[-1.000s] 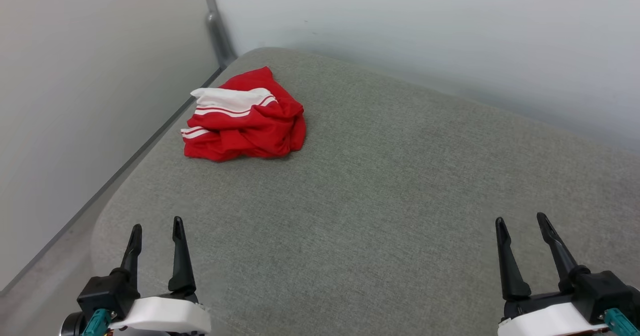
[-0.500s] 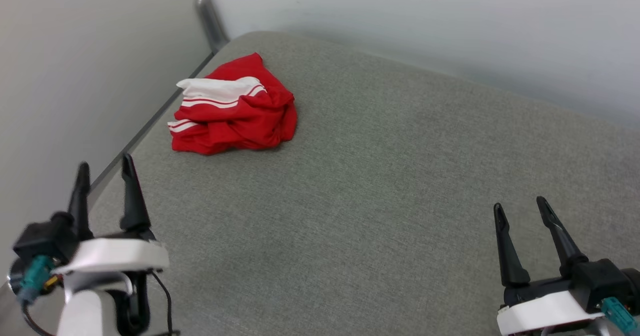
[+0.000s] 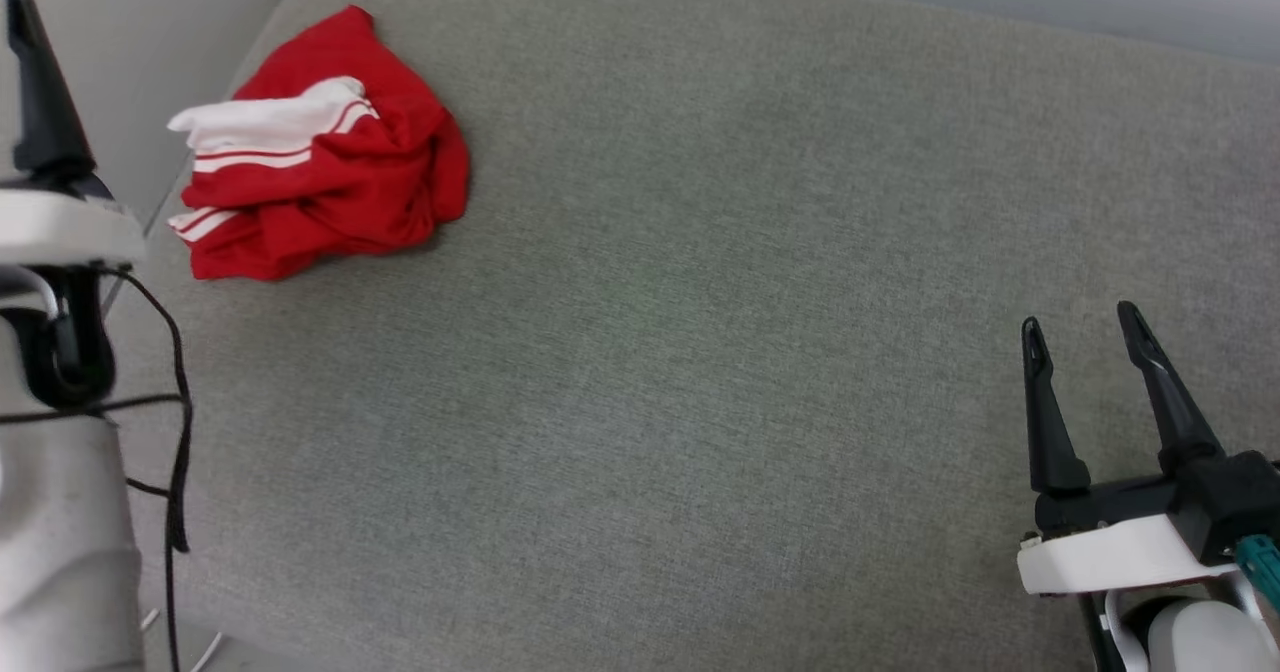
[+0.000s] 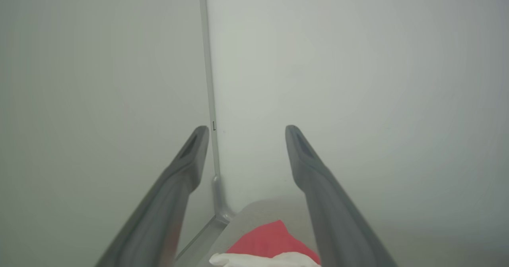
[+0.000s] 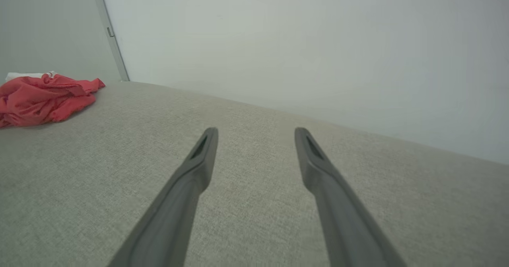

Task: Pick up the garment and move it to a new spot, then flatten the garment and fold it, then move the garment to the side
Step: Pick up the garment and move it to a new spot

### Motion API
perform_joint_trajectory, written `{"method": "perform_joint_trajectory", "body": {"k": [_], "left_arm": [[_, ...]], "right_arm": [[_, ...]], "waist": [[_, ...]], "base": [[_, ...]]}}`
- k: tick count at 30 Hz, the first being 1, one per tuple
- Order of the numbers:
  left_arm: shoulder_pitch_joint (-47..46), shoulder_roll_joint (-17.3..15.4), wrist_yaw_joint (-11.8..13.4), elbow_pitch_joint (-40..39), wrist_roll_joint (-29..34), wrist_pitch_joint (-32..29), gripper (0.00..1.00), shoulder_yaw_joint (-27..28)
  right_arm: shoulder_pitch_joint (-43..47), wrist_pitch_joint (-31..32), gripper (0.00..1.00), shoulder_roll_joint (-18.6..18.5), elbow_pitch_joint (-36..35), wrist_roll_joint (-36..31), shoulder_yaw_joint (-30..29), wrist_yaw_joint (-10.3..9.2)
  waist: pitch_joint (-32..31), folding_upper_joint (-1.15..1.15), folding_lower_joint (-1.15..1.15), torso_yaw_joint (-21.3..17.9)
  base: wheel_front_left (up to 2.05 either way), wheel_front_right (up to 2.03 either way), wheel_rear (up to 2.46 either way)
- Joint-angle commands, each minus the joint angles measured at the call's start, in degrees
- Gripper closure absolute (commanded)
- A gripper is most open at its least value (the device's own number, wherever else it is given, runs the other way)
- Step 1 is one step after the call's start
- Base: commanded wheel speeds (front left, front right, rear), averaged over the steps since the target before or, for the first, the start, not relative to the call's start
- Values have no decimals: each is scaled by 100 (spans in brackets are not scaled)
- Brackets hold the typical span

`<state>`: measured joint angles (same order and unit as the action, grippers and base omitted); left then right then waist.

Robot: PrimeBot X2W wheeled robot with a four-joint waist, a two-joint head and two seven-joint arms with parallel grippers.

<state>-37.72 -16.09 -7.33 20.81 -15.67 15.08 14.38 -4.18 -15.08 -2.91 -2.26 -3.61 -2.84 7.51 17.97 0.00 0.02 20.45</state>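
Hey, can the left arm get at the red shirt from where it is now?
Probably yes. The left gripper is open and empty beside the crumpled garment, which lies alone near the edge of the grey cushion; nothing stands between them.

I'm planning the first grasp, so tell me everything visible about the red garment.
The garment is soft red cloth, crumpled into a loose heap. A white sleeve with red-white stripe trim lies on top. It rests near the far left corner of the grey cushion, close to its edge; nothing else touches it.
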Motion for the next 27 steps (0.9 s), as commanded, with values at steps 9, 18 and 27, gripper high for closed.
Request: {"method": "perform_joint_trajectory", "body": {"k": [9, 18, 27], "left_arm": [[-1252, -1055, -6, 859, -991, -1118, 0, -1112], [-1780, -2003, -7, 1142, -2529, -3878, 0, -2338], [-1634, -2484, -8, 1301, -3534, -5752, 0, -3036]], "right_arm": [[-218, -15, 0, 5, -207, -191, -73, -3], [-353, -14, 0, 5, -354, -293, -95, -4], [-528, -13, 0, 5, -329, -328, -67, -4]], "waist": [[824, 0, -2, -431], [1310, 0, -2, -650], [1610, 0, -2, -892]], "base": [[0, 0, 0], [0, 0, 0], [0, 0, 0]]}}
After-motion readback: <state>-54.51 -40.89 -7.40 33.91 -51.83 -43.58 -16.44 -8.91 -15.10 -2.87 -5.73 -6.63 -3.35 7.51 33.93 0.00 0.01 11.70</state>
